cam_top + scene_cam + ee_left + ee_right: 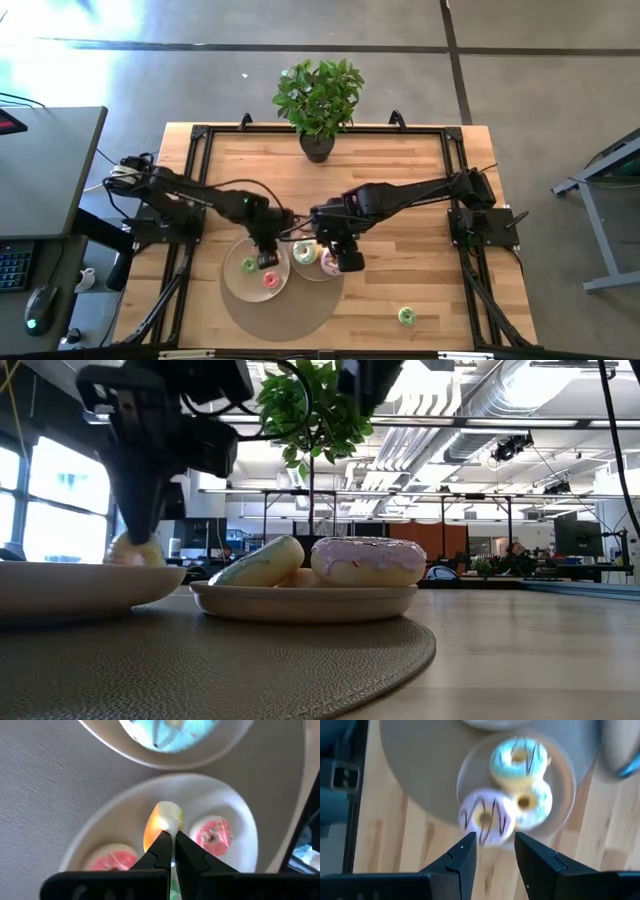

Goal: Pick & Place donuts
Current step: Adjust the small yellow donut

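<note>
One yellow mini donut sits pinched in the left end effector.

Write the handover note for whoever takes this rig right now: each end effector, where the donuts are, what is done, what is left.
Left end effector: shut on a yellow mini donut, over the left plate.
Right end effector: open, empty, above the right plate.
Left plate: two pink mini donuts lie on it, plus a green one.
Right plate: three larger donuts, the pink-iced one nearest the right end effector.
Done: all three larger donuts plated.
Left: release the yellow one; fetch the green mini donut lying on bare table to the right of the round mat.
</note>
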`<state>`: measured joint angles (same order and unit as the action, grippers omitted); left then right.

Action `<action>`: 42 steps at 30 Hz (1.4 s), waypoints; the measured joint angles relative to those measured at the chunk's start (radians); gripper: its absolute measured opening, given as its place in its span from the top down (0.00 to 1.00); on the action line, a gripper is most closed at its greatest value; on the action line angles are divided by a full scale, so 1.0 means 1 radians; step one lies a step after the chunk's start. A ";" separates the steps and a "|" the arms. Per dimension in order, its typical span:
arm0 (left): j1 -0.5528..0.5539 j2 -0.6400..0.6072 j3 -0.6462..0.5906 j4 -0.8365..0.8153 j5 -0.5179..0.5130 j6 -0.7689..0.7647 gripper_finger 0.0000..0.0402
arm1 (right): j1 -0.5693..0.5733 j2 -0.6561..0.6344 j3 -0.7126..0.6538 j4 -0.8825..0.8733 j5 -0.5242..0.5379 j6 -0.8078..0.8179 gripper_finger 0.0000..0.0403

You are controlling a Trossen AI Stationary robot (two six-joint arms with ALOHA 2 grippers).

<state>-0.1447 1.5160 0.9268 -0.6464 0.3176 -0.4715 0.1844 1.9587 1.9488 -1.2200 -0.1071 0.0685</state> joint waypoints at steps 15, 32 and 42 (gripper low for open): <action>0.040 0.077 0.003 -0.007 0.250 0.101 0.71 | 0.016 0.000 0.000 -0.174 -0.027 0.089 0.68; 0.013 0.080 0.010 -0.017 -0.014 0.108 0.74 | 0.023 0.001 0.000 -0.165 -0.014 0.088 0.68; -0.041 0.086 -0.004 0.006 0.016 0.100 0.75 | 0.039 0.001 0.000 -0.165 -0.015 0.085 0.68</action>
<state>-0.1860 1.6017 0.9232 -0.6409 0.3339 -0.3715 0.2234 1.9594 1.9490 -1.3849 -0.1218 0.1538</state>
